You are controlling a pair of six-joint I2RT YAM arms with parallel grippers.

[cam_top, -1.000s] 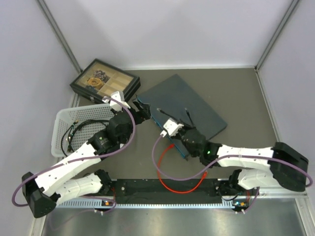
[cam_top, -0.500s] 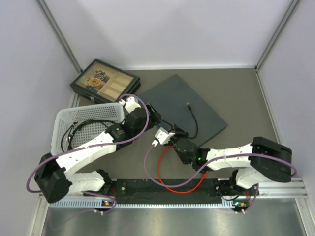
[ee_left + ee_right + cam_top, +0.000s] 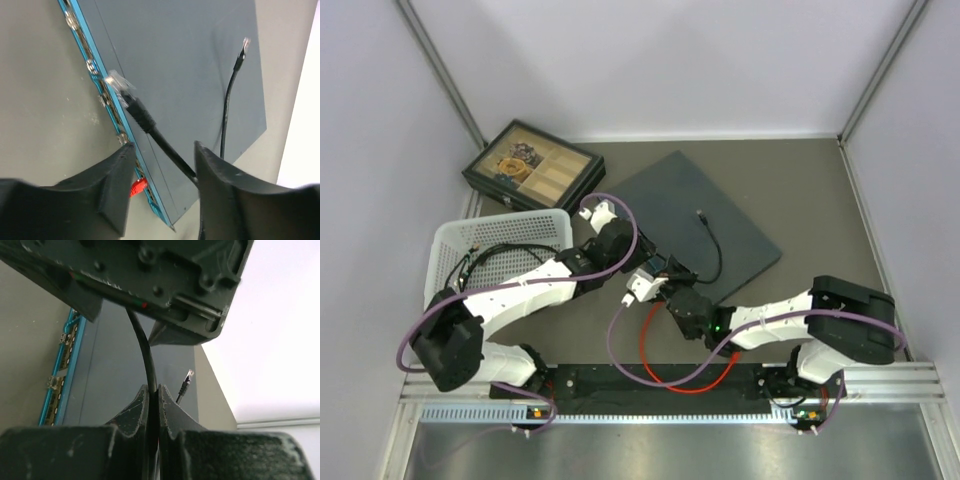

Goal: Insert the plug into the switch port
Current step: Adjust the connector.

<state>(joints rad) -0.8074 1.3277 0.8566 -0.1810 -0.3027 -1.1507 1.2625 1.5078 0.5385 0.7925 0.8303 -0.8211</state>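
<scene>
In the last second the left end effector [image 3: 162,150] has slid toward 4 o'clock along the switch [image 3: 190,65]. Its jaws have narrowed but stand released, astride the black cable [image 3: 150,125]. The right end effector [image 3: 152,390] stays clenched on that cable. The plug [image 3: 117,82] rests at the teal port edge [image 3: 90,60] on the switch's 7 o'clock side, apparently unseated, so a regrip looks likely.

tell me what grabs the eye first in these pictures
Both arms crowd together mid-table over the switch, a dark flat slab. In the left wrist view the clear plug of a black cable lies at the switch's teal socket edge, with the left gripper open astride the cable. The right gripper is pinched shut on the black cable.
</scene>
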